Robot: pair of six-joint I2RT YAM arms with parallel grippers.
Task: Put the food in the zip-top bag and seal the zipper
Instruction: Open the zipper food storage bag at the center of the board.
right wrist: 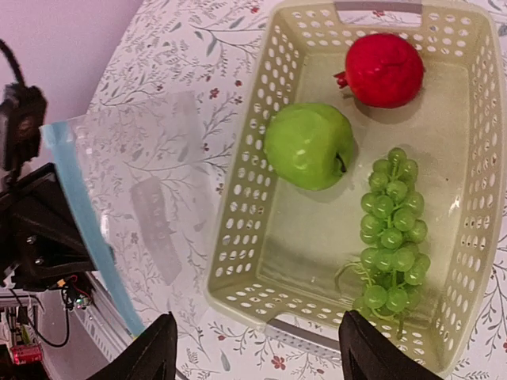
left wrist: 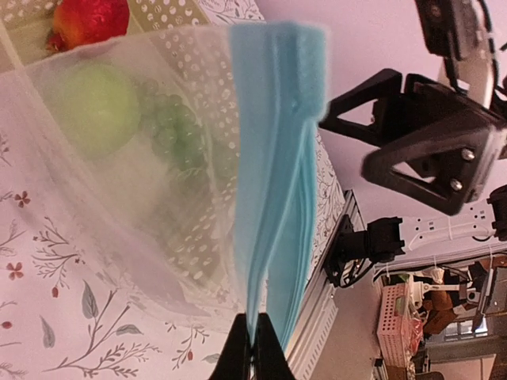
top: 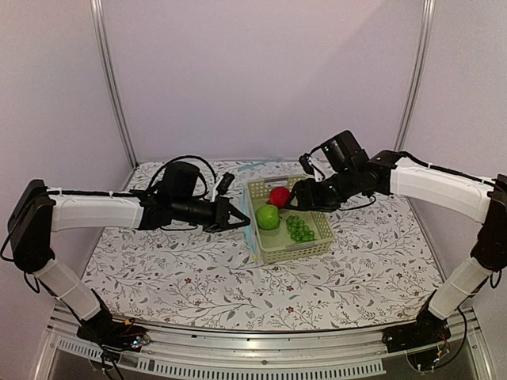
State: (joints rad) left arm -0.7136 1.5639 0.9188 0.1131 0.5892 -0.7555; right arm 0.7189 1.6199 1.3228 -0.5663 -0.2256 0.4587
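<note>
A red pomegranate (right wrist: 383,69) and a green apple (right wrist: 309,145) lie in a pale green basket (right wrist: 238,229), the red one at the far end (top: 279,196), the green one (top: 268,216) by the left wall. The clear zip-top bag (right wrist: 150,190) hangs just left of the basket. My left gripper (left wrist: 257,348) is shut on its light blue zipper (left wrist: 277,158), holding the mouth edge up (top: 254,240). Through the film the green apple (left wrist: 95,107) shows. My right gripper (right wrist: 261,356) hovers open over the basket, close to the red pomegranate (top: 299,195), holding nothing.
Green grapes (right wrist: 388,229) lie in the basket's right half (top: 299,228). The floral tablecloth (top: 198,277) spreads around the basket. Both arms reach in from the sides, the left gripper at the basket's left wall, the right one over the basket. Metal frame posts (top: 115,87) stand at the back corners.
</note>
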